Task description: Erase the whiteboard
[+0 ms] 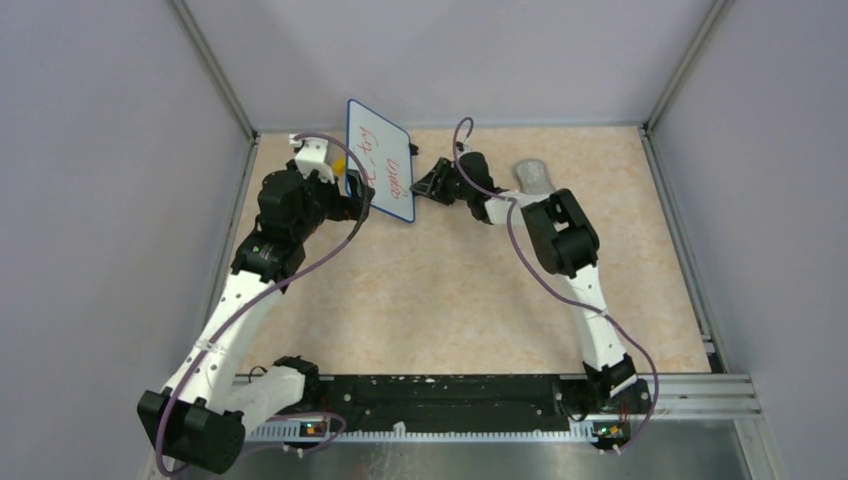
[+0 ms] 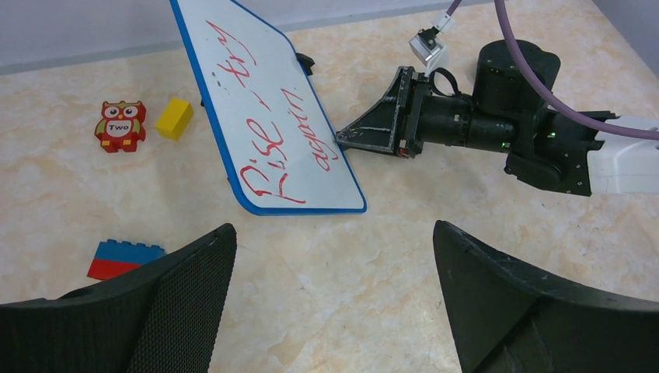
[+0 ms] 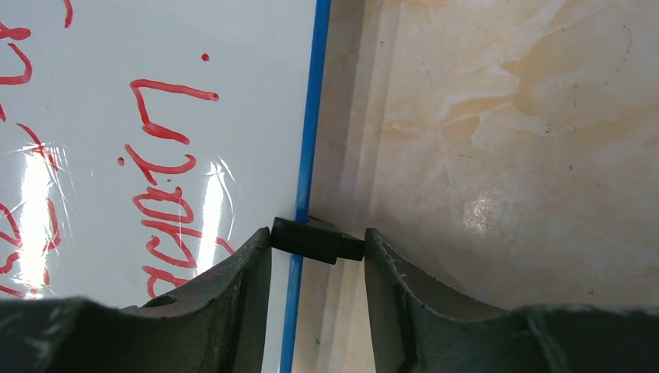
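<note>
Fingers of the left end effector [image 2: 332, 233] stand spread wide and empty, well clear of the whiteboard [image 2: 264, 109], which stands tilted on the counter [image 2: 373, 295] with red writing on its face. At the whiteboard's blue side edge, the right end effector [image 3: 317, 233] pinches its black foot [image 3: 315, 241].
</note>
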### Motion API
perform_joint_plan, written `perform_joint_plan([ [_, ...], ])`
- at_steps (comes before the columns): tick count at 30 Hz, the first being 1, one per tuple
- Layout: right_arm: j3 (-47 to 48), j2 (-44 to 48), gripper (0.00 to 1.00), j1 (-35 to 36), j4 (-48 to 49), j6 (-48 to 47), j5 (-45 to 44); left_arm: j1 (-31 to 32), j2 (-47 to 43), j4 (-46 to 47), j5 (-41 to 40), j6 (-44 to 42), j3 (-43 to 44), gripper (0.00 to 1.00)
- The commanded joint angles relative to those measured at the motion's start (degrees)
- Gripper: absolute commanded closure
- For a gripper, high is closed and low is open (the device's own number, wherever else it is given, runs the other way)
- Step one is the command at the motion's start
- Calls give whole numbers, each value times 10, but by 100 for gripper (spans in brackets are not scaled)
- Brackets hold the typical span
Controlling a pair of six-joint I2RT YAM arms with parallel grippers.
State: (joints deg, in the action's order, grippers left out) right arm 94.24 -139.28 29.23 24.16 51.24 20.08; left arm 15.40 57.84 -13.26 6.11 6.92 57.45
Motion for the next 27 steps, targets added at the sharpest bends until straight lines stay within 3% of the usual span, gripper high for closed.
perform_joint_plan([
  [1,7,1,60,11,-17,-19,-11,-3,-10,31,-8,1,-6,1],
  [11,-75,49,80,11,38,-2,21,-7,-21,31,-32,1,-10,1],
  [21,-226,143,98,14,122,45,42,-71,-56,46,-1,23,-20,1],
  [27,-313,191,100,17,155,54,56,-71,-61,48,14,26,-23,1],
])
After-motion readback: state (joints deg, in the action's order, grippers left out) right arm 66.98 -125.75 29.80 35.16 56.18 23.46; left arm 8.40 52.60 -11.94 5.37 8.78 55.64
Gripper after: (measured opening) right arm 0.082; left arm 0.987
